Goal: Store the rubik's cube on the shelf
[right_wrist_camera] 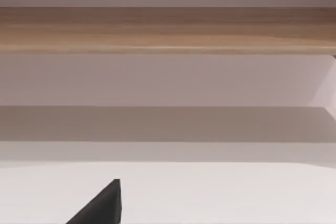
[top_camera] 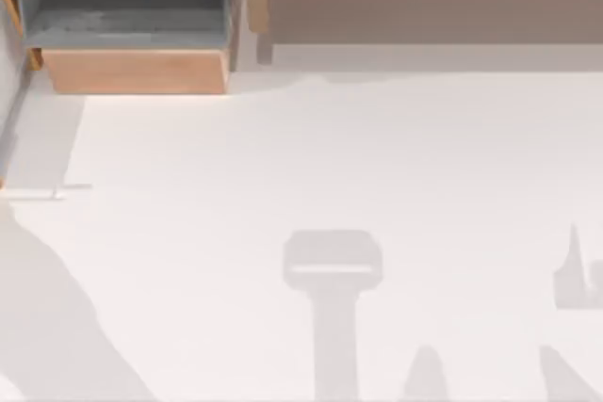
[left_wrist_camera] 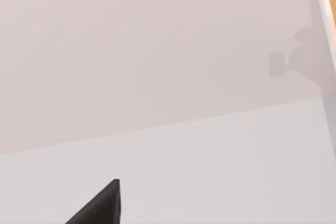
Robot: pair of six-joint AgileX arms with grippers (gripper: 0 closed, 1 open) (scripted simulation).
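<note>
Two things stand at the table's (top_camera: 311, 167) far edge: shelf (top_camera: 433, 8), wooden box (top_camera: 137, 71) beside it. Judging so, finding the cube comes next; grip states cannot be told.

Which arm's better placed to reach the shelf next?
Left, probably. The shelf sits far left on the table, and the right claw faces the wooden box squarely; the left claw faces bare table.
</note>
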